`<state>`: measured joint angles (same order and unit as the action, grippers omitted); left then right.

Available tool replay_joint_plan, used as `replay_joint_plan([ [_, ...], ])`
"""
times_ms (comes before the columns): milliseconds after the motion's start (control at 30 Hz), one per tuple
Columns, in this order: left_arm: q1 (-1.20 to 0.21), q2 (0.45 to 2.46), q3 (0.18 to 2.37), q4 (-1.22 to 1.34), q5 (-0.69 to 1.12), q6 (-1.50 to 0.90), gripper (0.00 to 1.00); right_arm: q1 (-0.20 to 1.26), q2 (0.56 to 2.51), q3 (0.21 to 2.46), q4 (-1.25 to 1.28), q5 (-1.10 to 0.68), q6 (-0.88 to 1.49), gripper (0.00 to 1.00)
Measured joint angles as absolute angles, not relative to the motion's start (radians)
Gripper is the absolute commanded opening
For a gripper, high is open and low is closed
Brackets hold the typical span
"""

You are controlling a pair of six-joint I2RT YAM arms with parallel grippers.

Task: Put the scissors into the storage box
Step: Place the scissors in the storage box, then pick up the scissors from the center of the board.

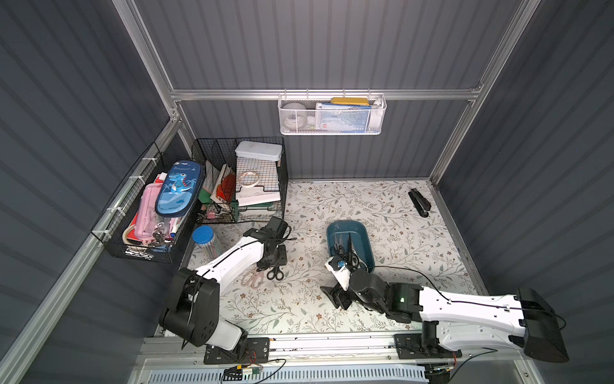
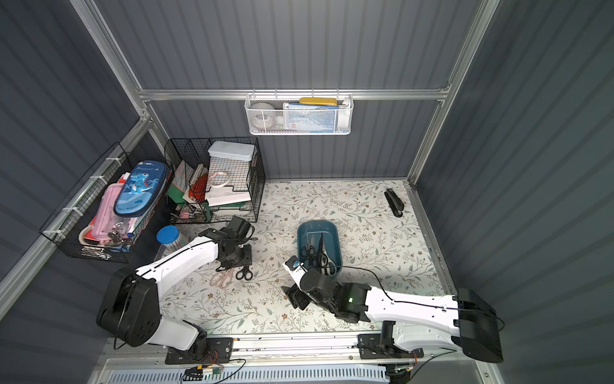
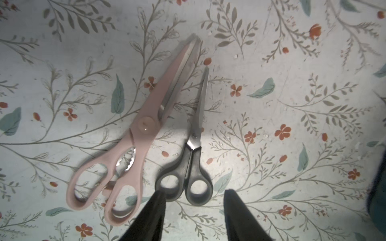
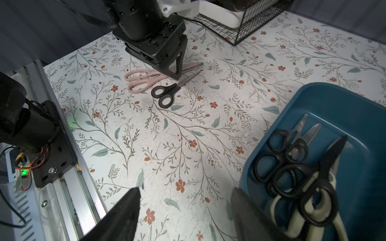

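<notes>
Teal storage box (image 1: 360, 234) sits right of the middle of the table (image 1: 415, 262), long side running front to back. Inside is a tangled heap of scissors: several black-handled pairs (image 4: 279, 160), blades toward the far end, and cream kitchen shears (image 4: 313, 210) at the near end with black handle loops lying across them. The exact count is not readable.

Outside the box, two pairs lie flat on the table left of centre, side by side. These are the pink-handled scissors (image 3: 144, 129) and a smaller black-handled pair (image 3: 192, 164). Both are closed, blades pointing roughly the same way. The handles are very near each other; contact is uncertain.

The left jaws point straight down over these two pairs, partly open, with nothing between them. In the left wrist view one finger (image 3: 152, 217) overlaps a loop of the small black handle; the other stands clear beside it. I cannot tell whether a tip touches scissors or table.

The right jaws are low over the table just beside the box's near left corner. They are spread wide and hold nothing; bare table shows between them.

Black stapler (image 1: 419, 201) lies at the far right corner, well apart.
</notes>
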<state>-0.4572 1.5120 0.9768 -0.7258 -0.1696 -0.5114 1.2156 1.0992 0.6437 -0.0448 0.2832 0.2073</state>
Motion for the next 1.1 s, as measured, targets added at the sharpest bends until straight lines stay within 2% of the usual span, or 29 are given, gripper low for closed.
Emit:
replay_joint_plan([
  [333,-0.443,1.571,0.953,-0.725,-0.155,-0.484,0.45,1.216,0.897,0.538,-0.06,0.347,0.208,0.76],
  [1100,-0.438,1.633,0.941,-0.701,-0.126,-0.477,0.29,1.216,0.918,0.491,-0.083,0.469,0.213,0.77],
])
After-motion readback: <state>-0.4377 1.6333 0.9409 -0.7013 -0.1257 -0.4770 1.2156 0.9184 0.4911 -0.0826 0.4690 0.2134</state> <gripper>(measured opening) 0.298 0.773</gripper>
